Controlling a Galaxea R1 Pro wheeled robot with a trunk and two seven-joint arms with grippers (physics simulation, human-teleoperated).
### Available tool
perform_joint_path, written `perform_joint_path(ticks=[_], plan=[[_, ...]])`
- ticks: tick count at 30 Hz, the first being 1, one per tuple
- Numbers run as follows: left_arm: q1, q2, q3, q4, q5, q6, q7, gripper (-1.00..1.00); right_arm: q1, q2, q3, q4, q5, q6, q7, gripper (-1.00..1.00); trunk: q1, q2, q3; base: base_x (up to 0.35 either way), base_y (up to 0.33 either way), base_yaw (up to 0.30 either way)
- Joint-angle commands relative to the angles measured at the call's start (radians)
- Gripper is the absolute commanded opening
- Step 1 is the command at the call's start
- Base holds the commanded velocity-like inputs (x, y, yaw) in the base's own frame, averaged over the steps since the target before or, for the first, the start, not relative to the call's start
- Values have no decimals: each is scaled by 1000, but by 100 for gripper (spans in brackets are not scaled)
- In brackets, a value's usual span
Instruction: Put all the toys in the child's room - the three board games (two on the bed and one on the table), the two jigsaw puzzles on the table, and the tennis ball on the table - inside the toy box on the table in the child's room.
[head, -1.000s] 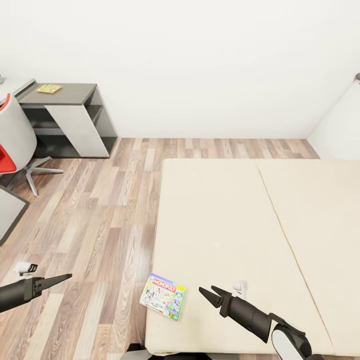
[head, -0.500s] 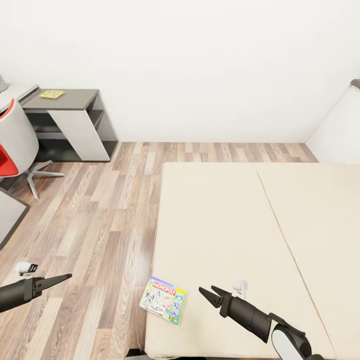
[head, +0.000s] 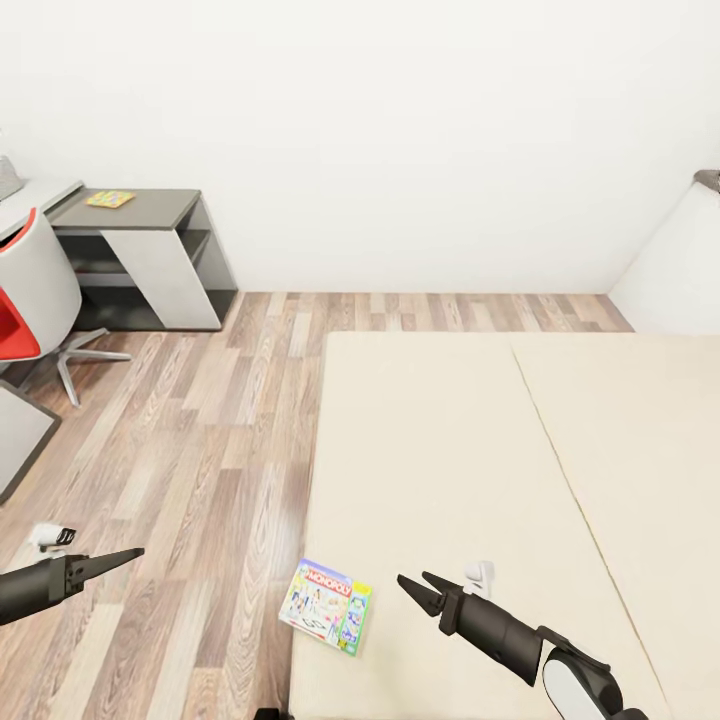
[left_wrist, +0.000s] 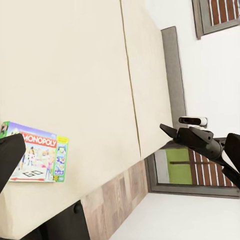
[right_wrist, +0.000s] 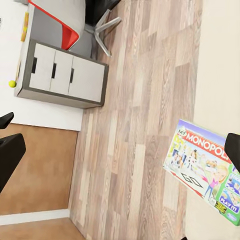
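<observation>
Nearest the robot, the right gripper (head: 420, 585) hangs over the near edge of the low wide bed with the plain beige mattress (head: 450, 460). Its two dark pointed fingers (head: 433, 580) stand a narrow way apart and hold nothing. The left gripper (head: 125, 555) hangs over the wood-plank floor (head: 200, 440), well to the left of the bed. In the head view its fingers read as one dark point, so their spread cannot be told there. In the left wrist view the two finger tips sit at opposite edges of the picture, which shows them spread apart and empty.

Between the two grippers, the flat white Monopoly board game box with the colourful border (head: 326, 604) lies flat on the near left corner of the mattress. One edge reaches the side of the bed. The right gripper is just beside it, not touching. The box also shows in the left wrist view (left_wrist: 36, 159) and in the right wrist view (right_wrist: 207, 170).

Farther off, at the left edge, a white swivel chair with a red seat (head: 35, 290) stands on the floor. Beyond it, against the white wall (head: 400, 130), stands the lower dark grey table top with a white panel (head: 150, 210). A thin flat mosaic-patterned jigsaw puzzle slab (head: 110, 199) lies on that top. In the right wrist view, a small yellow-green tennis ball (right_wrist: 11, 83) rests on the pale grey table top above the grey drawers (right_wrist: 60, 75).
</observation>
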Motion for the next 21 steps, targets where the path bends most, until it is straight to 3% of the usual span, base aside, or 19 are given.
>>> perform_joint_path(ticks=[1,21], plan=[[0,0,0,0,-1,11,-4,100,-1,-1,1,-1,-10,7,-1,100,1,-2,0,0,0,0],[0,0,0,0,-1,10,-2,100,-1,-1,1,-1,-10,7,-2,100,1,-2,33,0,0,0]])
